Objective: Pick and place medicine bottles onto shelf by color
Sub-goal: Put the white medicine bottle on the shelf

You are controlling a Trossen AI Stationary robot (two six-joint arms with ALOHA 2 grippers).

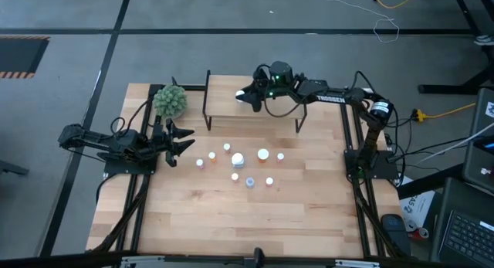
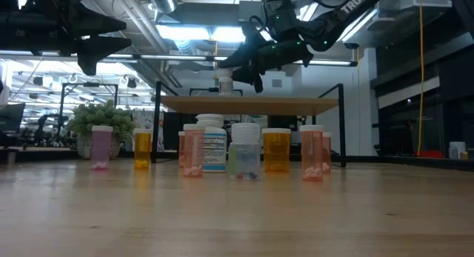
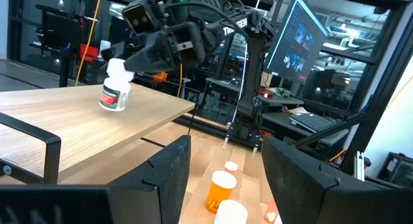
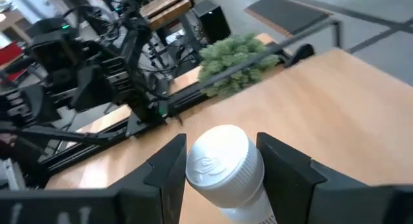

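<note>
My right gripper point(image 1: 248, 96) is over the left part of the light-wood shelf point(image 1: 270, 113), shut on a white bottle point(image 3: 114, 90) with a white cap and a label. Several small bottles, orange, white and pale, stand on their bases on the table in front of the shelf point(image 1: 238, 158), and show in a row in the low view point(image 2: 276, 149). My left gripper point(image 1: 184, 141) is open and empty at the table's left, level with the bottles; its wrist view point(image 3: 226, 166) looks across the shelf at the right gripper. My right gripper pinches the white bottle by its cap end point(image 4: 216, 162) between its two fingers point(image 4: 169, 167). The fingers slant down from the table's right side. The bottle is held about upright at their tips, its base point(image 3: 110, 106) at the shelf board; whether it touches, I cannot tell.
A green spiky plant ball point(image 1: 170, 100) sits at the table's far left corner beside the shelf's left black leg point(image 1: 207, 98). The near half of the table point(image 1: 247, 222) is bare wood. Monitors and desks stand beyond the table.
</note>
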